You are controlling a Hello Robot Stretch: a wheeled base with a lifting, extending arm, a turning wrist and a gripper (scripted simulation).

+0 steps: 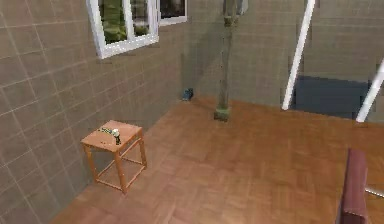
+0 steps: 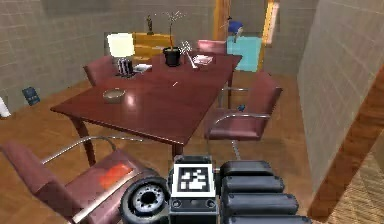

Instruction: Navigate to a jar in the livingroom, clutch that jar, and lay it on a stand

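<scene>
Wood floor (image 1: 250, 160): small stand (image 1: 114, 147) by wall (image 1: 50, 90); table (image 2: 150, 100), chairs (image 2: 245, 115).

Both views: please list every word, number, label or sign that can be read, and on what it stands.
None can be read.
White square on the arm: black marks, a pattern, no letters.
Flat items on the dark table: print, if any, too small.

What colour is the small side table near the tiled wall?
Light orange-brown wood; the small side table shows best in the forward view.
</scene>
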